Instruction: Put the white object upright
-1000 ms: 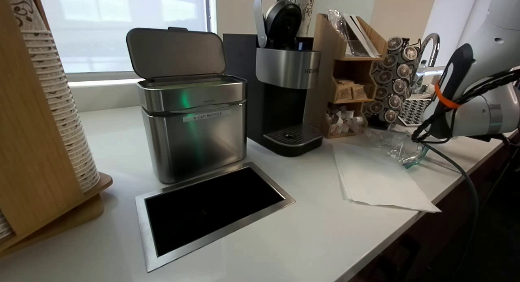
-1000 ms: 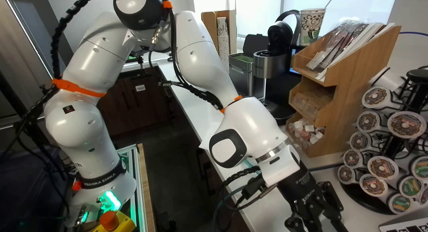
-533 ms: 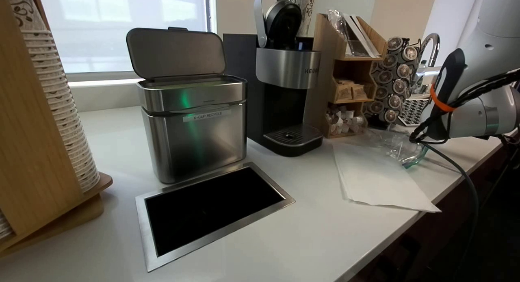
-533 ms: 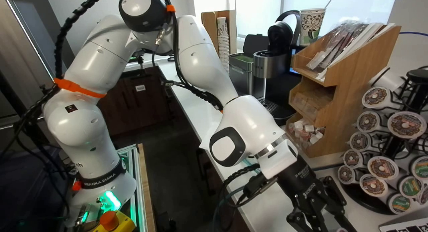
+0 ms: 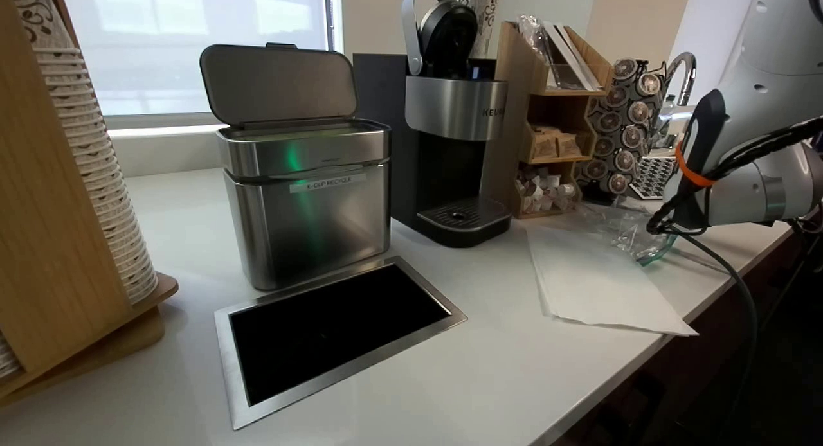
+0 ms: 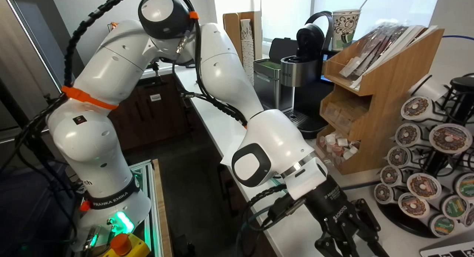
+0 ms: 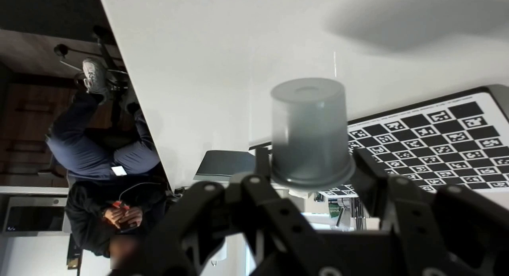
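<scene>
Standing at left in an exterior view, the robot base point(image 6: 111, 214) reads FRANKA EMIKA; rightward come the bin point(image 6: 266, 87), its label point(image 5: 328, 183) saying K-CUP RECYCLE, the brewer point(image 6: 299, 73), lettered KEU…, and the ROBOTIQ claw point(image 7: 313, 162), gripping the white cup point(image 7: 309, 125).

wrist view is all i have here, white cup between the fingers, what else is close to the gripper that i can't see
Observer: A rack of coffee pods shows right next to the gripper in an exterior view; the gap between them is hard to judge.
Operator: ok good to know, anything lying loose that i'd miss
Observer: White paper, with one corner poking past the front edge of the counter, in both exterior views.
Operator: and any status light on
Observer: Yes, a green light glows on the robot's base in an exterior view.
</scene>
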Robot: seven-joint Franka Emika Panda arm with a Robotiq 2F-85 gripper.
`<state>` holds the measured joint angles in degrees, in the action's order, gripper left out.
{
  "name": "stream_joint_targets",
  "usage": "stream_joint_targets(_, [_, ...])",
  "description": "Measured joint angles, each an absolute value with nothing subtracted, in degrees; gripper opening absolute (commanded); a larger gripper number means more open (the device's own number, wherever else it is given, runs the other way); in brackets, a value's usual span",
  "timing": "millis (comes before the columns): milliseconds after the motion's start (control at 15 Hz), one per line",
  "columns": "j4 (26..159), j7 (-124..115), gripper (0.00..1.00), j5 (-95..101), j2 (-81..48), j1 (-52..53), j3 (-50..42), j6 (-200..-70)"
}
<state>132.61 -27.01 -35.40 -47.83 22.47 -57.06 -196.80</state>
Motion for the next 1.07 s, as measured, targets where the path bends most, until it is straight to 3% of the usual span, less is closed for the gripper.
stream_joint_targets(133, [132.57,-26.80,0.32,-36.32,-48.37,22.56,-56.93,-196.80])
stream_joint_targets(267, [132.55,-26.78,0.70,-36.76,-48.86,22.74,-56.95,-196.80])
stream_joint_targets(533, [132.55,-26.87,0.99,-36.87,-49.27,23.09,-57.02,-196.80])
stream_joint_targets(1067, [132.37,-25.84,0.99,-38.04,-48.60,23.06,-57.03,-196.80])
